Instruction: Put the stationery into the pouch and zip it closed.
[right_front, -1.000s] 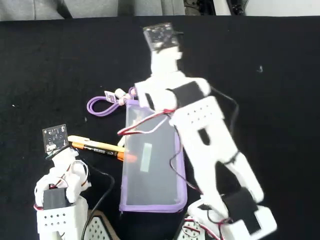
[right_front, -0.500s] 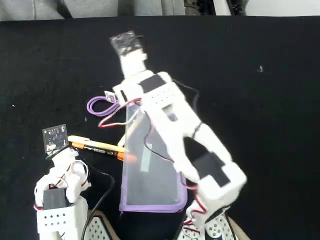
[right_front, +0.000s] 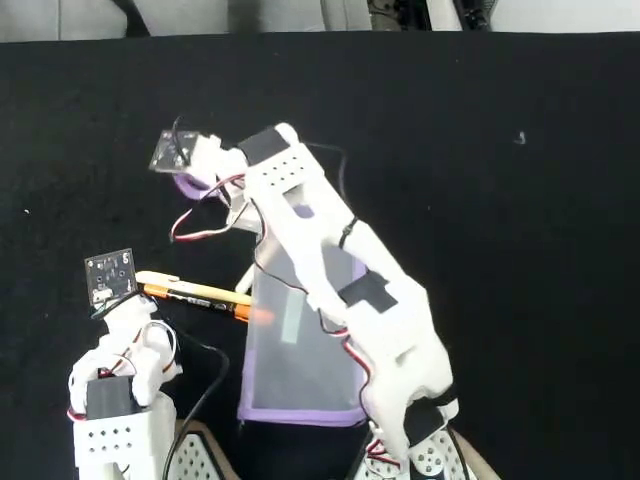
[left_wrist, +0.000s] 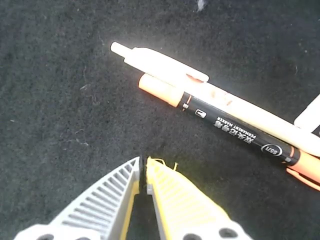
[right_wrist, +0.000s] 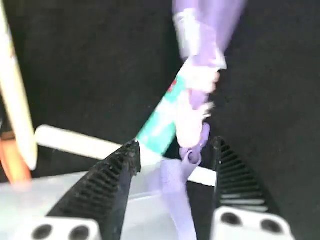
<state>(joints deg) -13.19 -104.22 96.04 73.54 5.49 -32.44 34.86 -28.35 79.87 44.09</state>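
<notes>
A translucent pouch (right_front: 300, 340) with purple trim lies flat at the table's middle front. A cream pen (right_front: 165, 279) and an orange-and-black marker (right_front: 195, 293) lie side by side just left of it, their tips at the pouch's edge. My left gripper (left_wrist: 145, 167) is shut and empty, just short of the pen (left_wrist: 165, 65) and the marker (left_wrist: 235, 132). My right arm (right_front: 300, 210) stretches over the pouch to its far left corner. There my right gripper (right_wrist: 172, 150) is open, its fingers on either side of the purple zipper pull (right_wrist: 192, 157) and strap (right_wrist: 205, 25).
The table is covered in black cloth (right_front: 500, 200), with wide free room to the right and at the back. The left arm's base (right_front: 115, 420) stands at the front left, with cables beside it. A white stick-like item (right_wrist: 75, 142) lies by the pouch's edge (right_wrist: 60, 200).
My right arm has swung left, from above the pouch's far end to over the purple strap at its far left corner. The left arm, pen and marker have stayed put.
</notes>
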